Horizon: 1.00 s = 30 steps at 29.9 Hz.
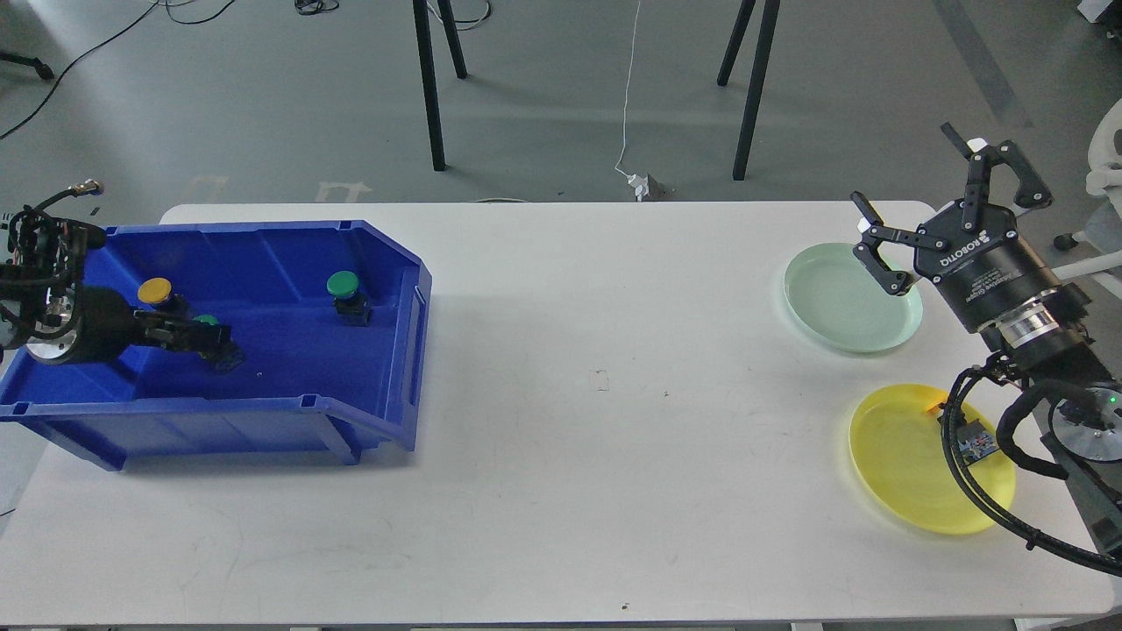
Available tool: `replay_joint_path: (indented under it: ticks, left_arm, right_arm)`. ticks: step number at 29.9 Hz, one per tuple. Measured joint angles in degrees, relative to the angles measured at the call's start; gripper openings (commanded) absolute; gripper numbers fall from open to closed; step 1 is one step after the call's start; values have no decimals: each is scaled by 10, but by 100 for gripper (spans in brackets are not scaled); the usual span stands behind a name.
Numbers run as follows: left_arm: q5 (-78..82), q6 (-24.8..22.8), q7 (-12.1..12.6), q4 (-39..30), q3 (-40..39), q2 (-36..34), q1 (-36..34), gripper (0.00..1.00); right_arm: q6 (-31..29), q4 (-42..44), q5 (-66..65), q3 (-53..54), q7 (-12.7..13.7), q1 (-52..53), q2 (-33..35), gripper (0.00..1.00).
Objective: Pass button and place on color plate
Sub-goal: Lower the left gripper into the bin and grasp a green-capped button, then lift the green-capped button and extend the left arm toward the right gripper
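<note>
A blue bin point(386, 263) at the left holds a yellow button point(155, 290), a green button point(343, 284) on a black base, and a second green button point(206, 321). My left gripper point(215, 343) reaches into the bin from the left, and its dark fingers are closed around the second green button, low near the bin floor. My right gripper point(908, 173) is wide open and empty, held above the far right edge of the pale green plate point(841, 307). The yellow plate point(912, 473) lies nearer, partly covered by my right arm's cables.
The white table point(596, 421) spans the view between the bin and the plates. Black stand legs point(429, 88) and a white cable with a plug point(644, 186) are on the floor beyond the far edge.
</note>
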State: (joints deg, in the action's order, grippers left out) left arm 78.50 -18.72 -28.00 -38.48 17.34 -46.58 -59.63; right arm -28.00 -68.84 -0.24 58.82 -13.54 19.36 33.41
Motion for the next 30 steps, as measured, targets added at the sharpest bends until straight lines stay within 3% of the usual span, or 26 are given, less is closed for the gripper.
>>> replay_joint_path:
  ticks: [9,20,23,25,30]
  left_arm:
    - [-4,0,0,39,-1,25,16,83]
    - [-9,-1,0,57,-4,38,24,69]
    - [-9,0,0,57,-5,39,25,62]
    - [-10,0,0,57,-5,39,25,50]
    - [-10,2,0,55,-6,41,25,32]
  right_arm:
    - [0,-1,1,2,0,-5,5,96]
    - [0,-1,1,2,0,-7,5,96]
    - [0,-1,1,2,0,-10,5,96]
    - [0,-1,1,2,0,-11,5,96]
    - [0,-2,1,2,-1,-15,6,96]
